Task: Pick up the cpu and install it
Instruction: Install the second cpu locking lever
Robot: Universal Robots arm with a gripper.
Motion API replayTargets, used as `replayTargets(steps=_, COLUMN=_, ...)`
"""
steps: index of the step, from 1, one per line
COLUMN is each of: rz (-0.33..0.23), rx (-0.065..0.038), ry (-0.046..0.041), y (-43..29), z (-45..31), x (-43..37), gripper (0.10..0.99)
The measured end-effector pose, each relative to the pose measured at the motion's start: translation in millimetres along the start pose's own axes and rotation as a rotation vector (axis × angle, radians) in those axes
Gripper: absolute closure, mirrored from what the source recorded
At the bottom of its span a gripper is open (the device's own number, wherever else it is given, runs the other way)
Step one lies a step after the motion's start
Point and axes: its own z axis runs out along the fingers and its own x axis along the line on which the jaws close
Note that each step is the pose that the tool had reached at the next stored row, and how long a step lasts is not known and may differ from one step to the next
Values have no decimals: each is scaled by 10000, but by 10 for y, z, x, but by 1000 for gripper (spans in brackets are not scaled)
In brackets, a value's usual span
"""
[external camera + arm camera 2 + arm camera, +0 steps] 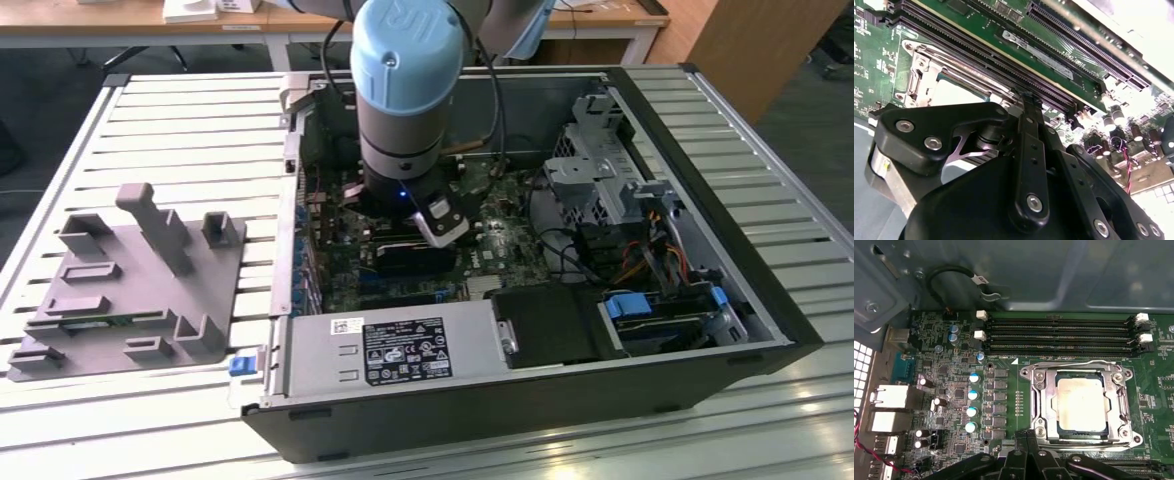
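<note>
The cpu (1080, 404), a flat square chip with a pale silver top, lies inside the metal socket frame (1039, 390) on the green motherboard. In the first wrist view my gripper (1027, 436) hovers just off the frame's edge, its two black fingers pressed together with nothing between them. The second wrist view has the gripper (1029, 97) over the memory slots, with the socket frame (916, 65) and a bit of the cpu (956, 92) beside it. In the exterior view the gripper (441, 225) reaches down into the open computer case.
Long black memory slots (1059, 335) run beside the socket. Capacitors (973, 395) and rear ports (891, 397) stand on its other side. The case holds a power supply (387, 350) and a drive cage (601, 160). A grey plastic fixture (134, 280) sits at the exterior view's left.
</note>
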Motion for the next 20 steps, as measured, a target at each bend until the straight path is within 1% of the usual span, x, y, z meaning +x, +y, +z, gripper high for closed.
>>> replayTargets(steps=8, rz=0, rx=-3, ry=-1, y=-2, z=8, x=6, gripper=980)
replayTargets(steps=14, rz=-1, rx=-3, ry=0, y=1, z=-4, x=7, gripper=980)
replayTargets(steps=20, rz=-1, rx=59, ry=0, y=1, z=-5, x=7, gripper=980)
